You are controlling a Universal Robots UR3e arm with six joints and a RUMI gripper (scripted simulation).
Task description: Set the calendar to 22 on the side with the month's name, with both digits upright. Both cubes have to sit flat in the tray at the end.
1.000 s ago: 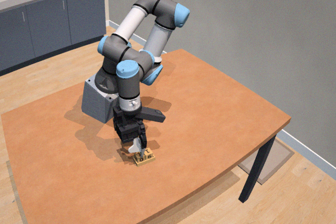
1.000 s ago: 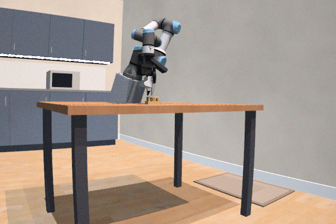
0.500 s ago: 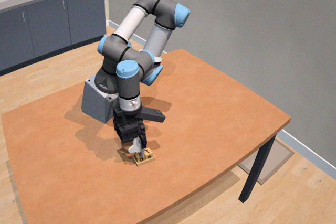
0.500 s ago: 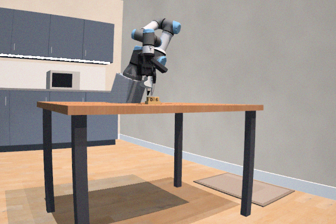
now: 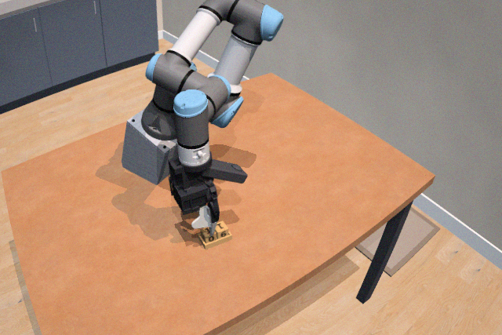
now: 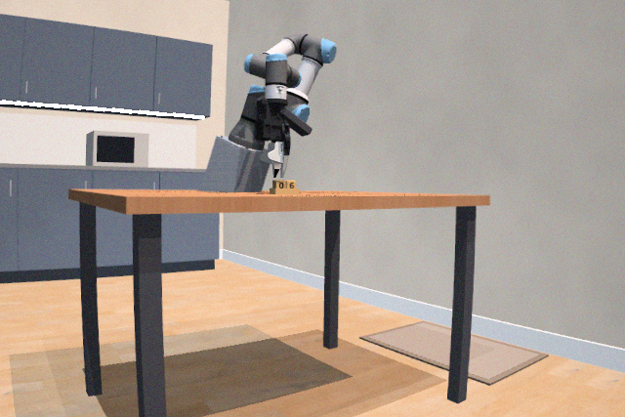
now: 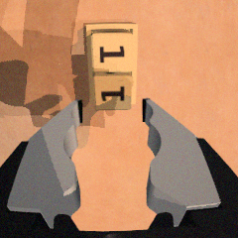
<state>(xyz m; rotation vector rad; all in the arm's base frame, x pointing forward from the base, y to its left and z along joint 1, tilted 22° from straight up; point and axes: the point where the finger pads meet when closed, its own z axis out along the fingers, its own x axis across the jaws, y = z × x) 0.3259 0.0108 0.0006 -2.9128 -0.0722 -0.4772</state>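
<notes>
The wooden calendar tray (image 5: 216,238) sits on the table with two cubes side by side in it. In the top view the side faces read 0 (image 5: 210,238) and 6 (image 5: 223,234); they also show in the exterior view (image 6: 284,185). In the wrist view both top faces show a 1, on the far cube (image 7: 111,52) and the near cube (image 7: 114,92). My gripper (image 7: 112,100) (image 5: 209,221) points straight down, close above the cube with the 0. Its fingers are apart, with a tip on either side of the near cube's edge, and nothing is between them. The month's name is not visible.
The arm's grey base block (image 5: 146,153) stands on the table behind the tray. The table's front edge (image 5: 283,294) runs to the front and right of the tray.
</notes>
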